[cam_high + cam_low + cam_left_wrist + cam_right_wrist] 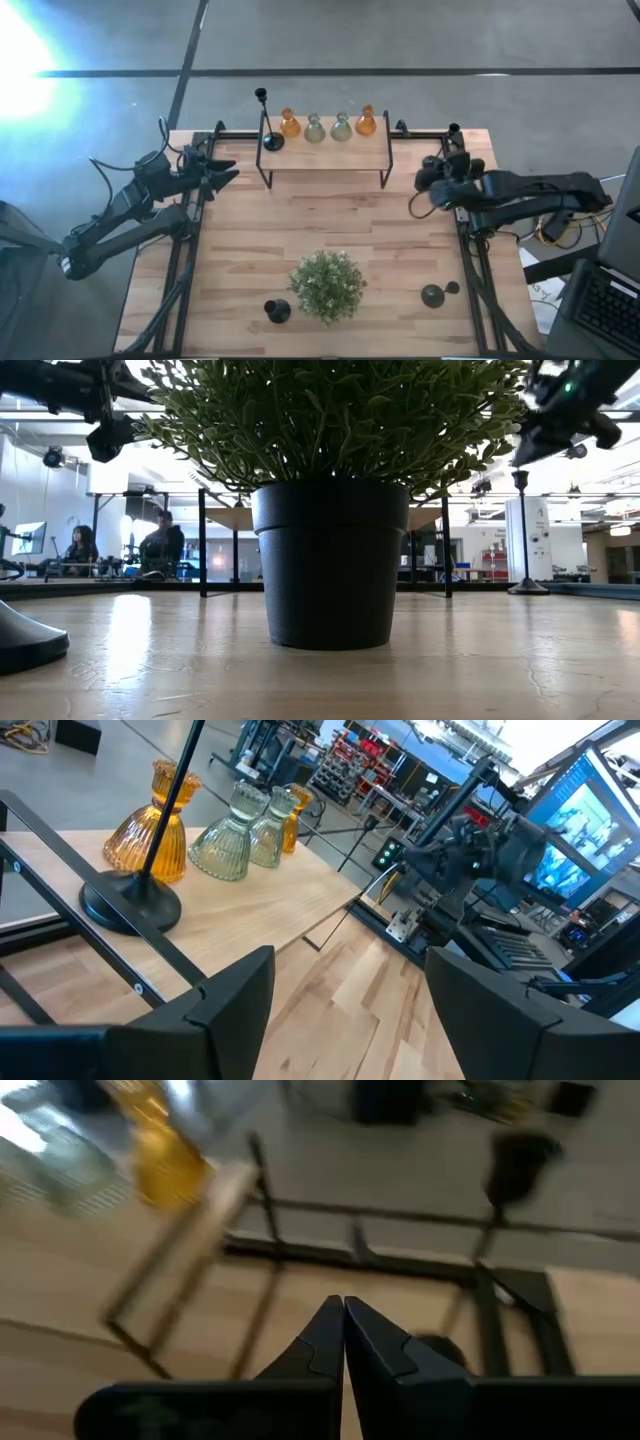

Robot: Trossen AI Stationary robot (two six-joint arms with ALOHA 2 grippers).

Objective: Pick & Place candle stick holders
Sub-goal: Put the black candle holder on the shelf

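Currently left end effector hovers w/ fingers apart near shelf; right end effector hovers by shelf's other end, fingers together, holding nothing. One candle stick holder stands on shelf beside four vases. Two more holders sit on surface either side of potted plant; a fourth at far right corner.

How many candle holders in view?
4 candle holders: one on the shelf's left end, one at the table's back right corner, one front left of the plant, one front right. The plant could hide another.
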